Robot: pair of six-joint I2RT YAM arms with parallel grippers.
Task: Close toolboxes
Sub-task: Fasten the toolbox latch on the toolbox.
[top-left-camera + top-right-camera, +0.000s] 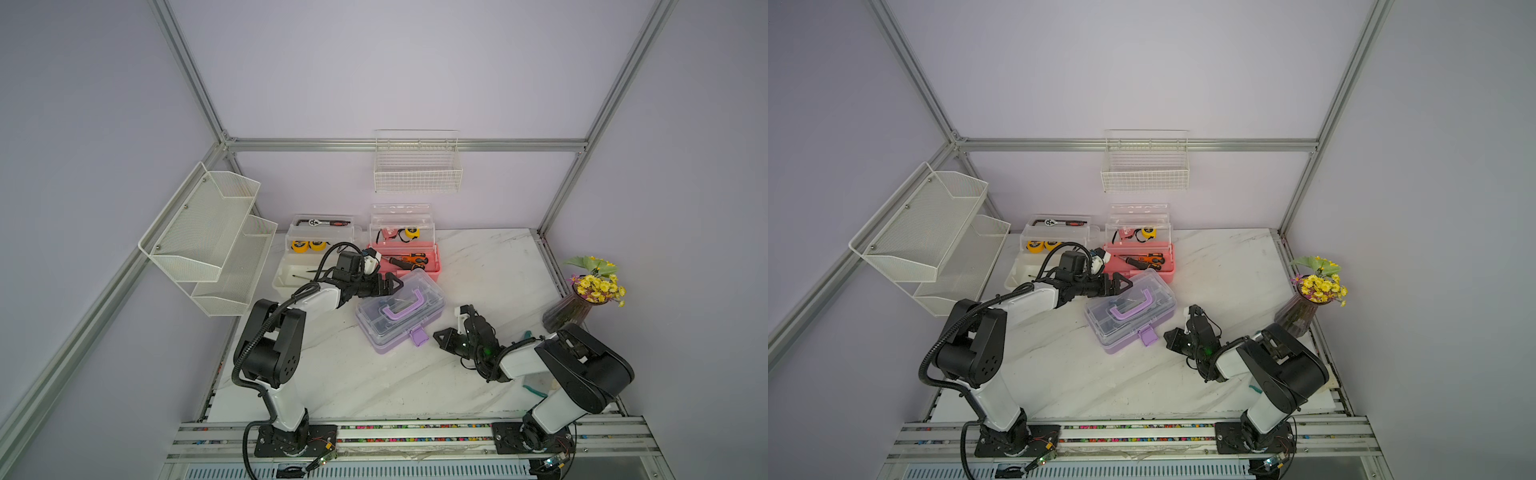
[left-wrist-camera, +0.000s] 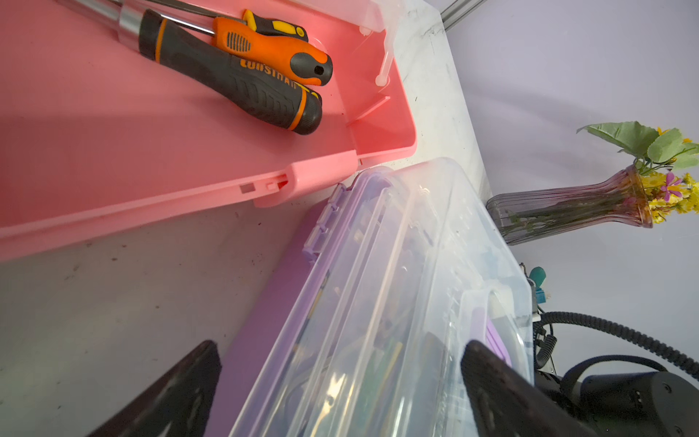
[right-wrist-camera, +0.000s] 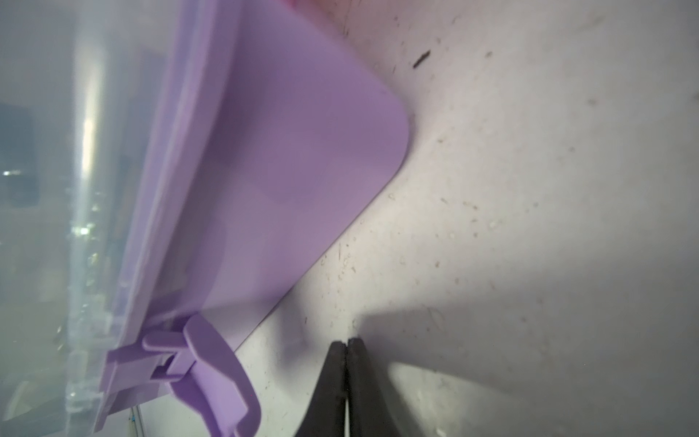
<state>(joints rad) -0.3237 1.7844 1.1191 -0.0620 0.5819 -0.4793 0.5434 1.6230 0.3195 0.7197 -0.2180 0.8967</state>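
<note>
The purple toolbox [image 1: 401,309] lies at mid-table with its clear lid down and its front latch [image 3: 212,370] sticking out unfastened. My left gripper [image 1: 397,284] is open over the box's far left end, and the lid [image 2: 378,283] shows between its spread fingers [image 2: 181,386]. My right gripper [image 3: 347,340] is shut and empty, low over the table just right of the latch, seen in both top views [image 1: 1167,334]. Behind stand the pink toolbox [image 1: 409,259] and the white toolbox [image 1: 307,266], both with lids raised.
Screwdrivers [image 2: 246,79] lie in the pink base. A vase of flowers [image 1: 573,307] stands at the right table edge. A wire basket [image 1: 417,166] hangs on the back wall and mesh shelves [image 1: 208,237] on the left wall. Teal pliers [image 1: 534,390] lie under the right arm.
</note>
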